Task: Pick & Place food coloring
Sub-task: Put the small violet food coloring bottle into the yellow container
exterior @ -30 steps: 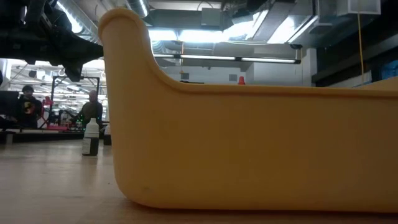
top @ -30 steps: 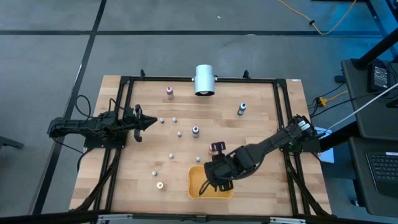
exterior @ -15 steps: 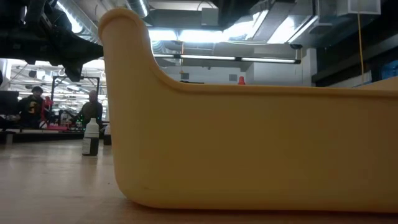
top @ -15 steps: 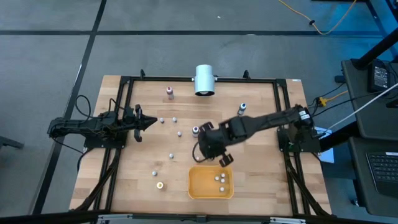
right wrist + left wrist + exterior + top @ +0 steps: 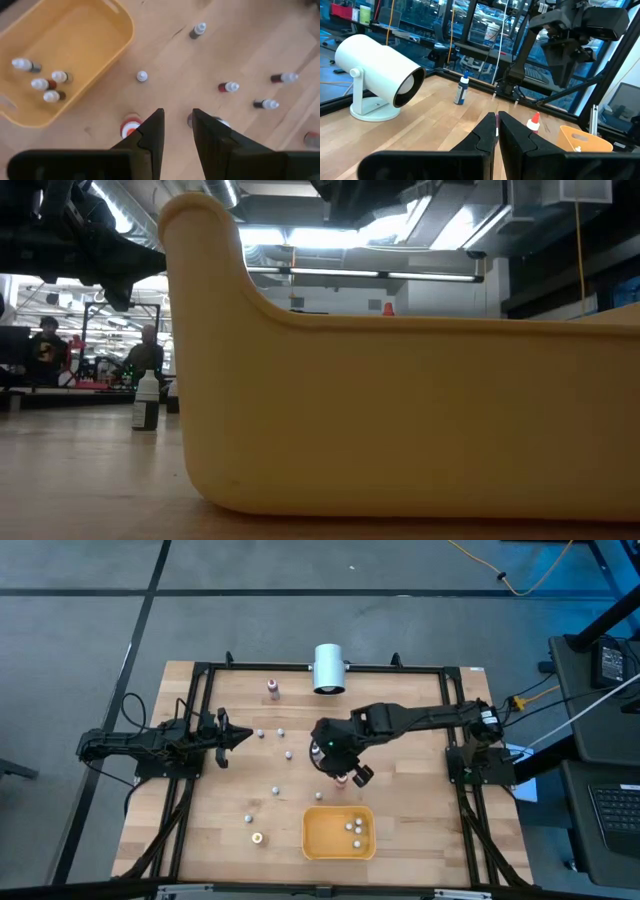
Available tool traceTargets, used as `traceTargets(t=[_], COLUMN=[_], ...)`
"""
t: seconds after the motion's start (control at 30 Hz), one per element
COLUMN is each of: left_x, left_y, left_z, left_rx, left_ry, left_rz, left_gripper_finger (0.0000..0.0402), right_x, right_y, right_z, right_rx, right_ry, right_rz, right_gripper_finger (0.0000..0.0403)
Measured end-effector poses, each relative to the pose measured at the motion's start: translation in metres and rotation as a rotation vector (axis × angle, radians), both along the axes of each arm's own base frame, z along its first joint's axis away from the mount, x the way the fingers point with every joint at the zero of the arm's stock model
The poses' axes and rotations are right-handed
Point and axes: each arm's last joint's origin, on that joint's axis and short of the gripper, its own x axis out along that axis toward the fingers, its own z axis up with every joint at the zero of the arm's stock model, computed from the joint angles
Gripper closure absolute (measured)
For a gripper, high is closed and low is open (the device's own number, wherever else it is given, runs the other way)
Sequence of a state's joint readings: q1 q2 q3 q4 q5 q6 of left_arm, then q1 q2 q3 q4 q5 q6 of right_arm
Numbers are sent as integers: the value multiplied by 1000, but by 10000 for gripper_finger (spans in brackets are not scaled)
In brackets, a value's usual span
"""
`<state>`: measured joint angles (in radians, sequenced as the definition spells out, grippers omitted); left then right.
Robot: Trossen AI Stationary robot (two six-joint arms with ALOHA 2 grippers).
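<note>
Several tiny food coloring bottles stand or lie scattered on the wooden table (image 5: 230,790); one has a pink top (image 5: 272,690) and one a red top (image 5: 340,780). A few more lie in the orange tray (image 5: 339,832). My right gripper (image 5: 176,120) is open and empty above the table's middle (image 5: 335,765). The red-topped bottle (image 5: 131,125) stands just beside one of its fingers, and another bottle (image 5: 220,123) sits partly behind the other. My left gripper (image 5: 496,122) is shut and empty at the table's left side (image 5: 238,737).
A big white cylinder (image 5: 328,668) stands at the far edge, and it also shows in the left wrist view (image 5: 380,75). A blue-topped bottle (image 5: 462,89) stands beyond the left gripper. The tray wall (image 5: 400,410) fills the low view, with one bottle (image 5: 146,400) to its left.
My right gripper has swung from over the orange tray toward the table's far edge and a little left, to the table's middle. The tray and the bottles lying in it are uncovered now. My left arm has kept still.
</note>
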<state>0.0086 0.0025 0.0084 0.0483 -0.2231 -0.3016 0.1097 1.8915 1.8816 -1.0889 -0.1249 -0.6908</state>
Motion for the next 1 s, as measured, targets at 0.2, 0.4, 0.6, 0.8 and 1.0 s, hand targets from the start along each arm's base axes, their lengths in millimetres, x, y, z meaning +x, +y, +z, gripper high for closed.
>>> traceTargets(t=[0.2, 0.4, 0.6, 0.8, 1.0], left_x=[0, 0, 0, 0, 0], left_y=[0, 0, 0, 0, 0], left_z=[0, 0, 0, 0, 0], left_rx=[0, 0, 0, 0, 0], left_ry=[0, 0, 0, 0, 0], left_rz=[0, -1, 0, 0, 0], left_gripper_finger=[384, 384, 384, 384, 384], right_x=[7, 18, 30, 39, 49], right_y=[-3, -8, -6, -5, 0], right_z=[-10, -28, -45, -65, -98], right_rx=[-17, -44, -69, -69, -33], right_ry=[16, 44, 34, 83, 180], right_rz=[44, 75, 120, 119, 97], right_gripper_finger=[263, 186, 158, 157, 157])
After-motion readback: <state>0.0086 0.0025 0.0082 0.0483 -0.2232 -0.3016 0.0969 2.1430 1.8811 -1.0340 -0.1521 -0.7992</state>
